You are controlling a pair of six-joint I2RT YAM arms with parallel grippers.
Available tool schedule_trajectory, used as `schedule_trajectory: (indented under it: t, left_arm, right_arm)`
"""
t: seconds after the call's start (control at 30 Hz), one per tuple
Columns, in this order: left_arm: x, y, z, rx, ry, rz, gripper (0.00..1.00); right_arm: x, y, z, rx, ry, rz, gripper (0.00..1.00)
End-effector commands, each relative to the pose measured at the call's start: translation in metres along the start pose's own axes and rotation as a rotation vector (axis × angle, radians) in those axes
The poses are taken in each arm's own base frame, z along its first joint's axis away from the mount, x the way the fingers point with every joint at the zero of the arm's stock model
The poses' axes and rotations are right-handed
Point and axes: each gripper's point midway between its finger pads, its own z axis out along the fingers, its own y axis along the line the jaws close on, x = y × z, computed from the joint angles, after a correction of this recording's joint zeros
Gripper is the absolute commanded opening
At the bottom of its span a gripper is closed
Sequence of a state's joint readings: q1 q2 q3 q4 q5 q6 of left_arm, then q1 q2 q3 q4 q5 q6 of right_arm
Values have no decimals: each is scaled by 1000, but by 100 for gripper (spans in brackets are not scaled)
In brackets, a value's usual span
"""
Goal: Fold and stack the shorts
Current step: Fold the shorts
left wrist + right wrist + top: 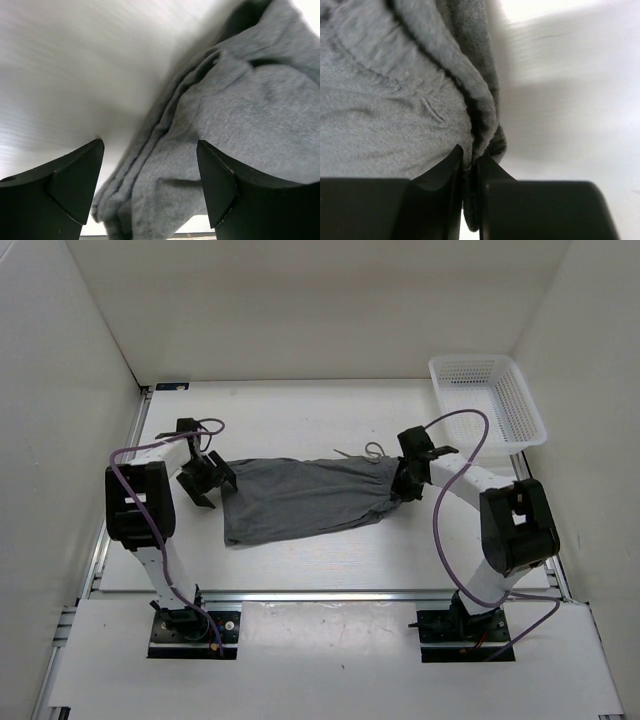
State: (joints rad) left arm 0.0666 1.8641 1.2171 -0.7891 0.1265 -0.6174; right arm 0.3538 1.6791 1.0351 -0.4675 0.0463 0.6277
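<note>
Right jaws, closest to lens in wrist view, pinched tight on waistband edge of shorts (pixel 395 100), at 3 o'clock end. Left jaws stood wide apart, straddling leg hem at 9 o'clock end, clamping nothing. Shorts lay spread across centre of worktop (pixel 300 420). Drawstring (pixel 372 452) trailed toward 12. White basket (pixel 490 400) sat at 2 o'clock corner.
</note>
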Motion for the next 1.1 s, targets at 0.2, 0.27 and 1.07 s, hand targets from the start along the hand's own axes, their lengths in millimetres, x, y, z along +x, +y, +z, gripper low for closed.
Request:
schedule_trajectory:
  t: [0.2, 0.27, 1.07]
  left_arm:
    - [27, -30, -22, 109, -31, 112, 86]
    - [30, -34, -16, 107, -7, 111, 86]
    - [38, -95, 28, 114, 77, 208, 73]
  right_arm:
    - [-71, -30, -95, 224, -295, -142, 0]
    - [-77, -21, -106, 226, -318, -195, 0]
    - [0, 238, -129, -70, -398, -736, 0]
